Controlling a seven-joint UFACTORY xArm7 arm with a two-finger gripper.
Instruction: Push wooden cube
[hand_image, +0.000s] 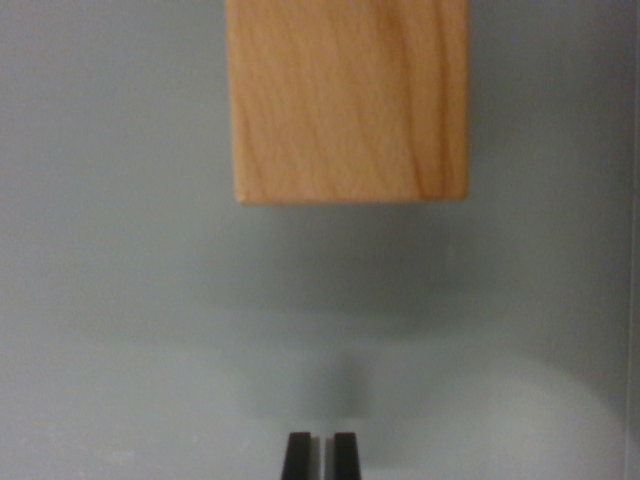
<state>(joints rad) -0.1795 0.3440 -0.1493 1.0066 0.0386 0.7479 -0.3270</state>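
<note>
- Gripper (321, 455) sits at the very bottom edge of the wrist view, a little right of nothing and close to the middle of the frame; only the two dark fingertips (298, 456) show, standing upright side by side.
- Its fingertips are drawn almost together, with only a thin pale slit between them, and nothing is held there: the gripper is closed on empty air.
- Just beyond the fingertips lies a bare stretch of the surface (120, 330), a smooth, pale grey-green sheet that fills the whole view apart from the gripper and the block.
- On that stretch, straight ahead of the fingertips, there is a soft, blurred darker patch, a faint shadow or reflection; which of the two I cannot tell.
- Farther on, in the upper middle of the view, is the wooden cube (350, 100). It is well apart from the gripper, with open surface between the two, and nothing touches it.
- Light, warm-toned wood with fine grain running up and down shows on the face of the wooden cube; a darker streak runs along its side toward the wrist view's right.
- Its near edge is straight and level across the view, and its top is cut off by the upper edge of the frame, so its full outline is not shown.
- A dim grey shadow spreads on the surface just below that near edge.
</note>
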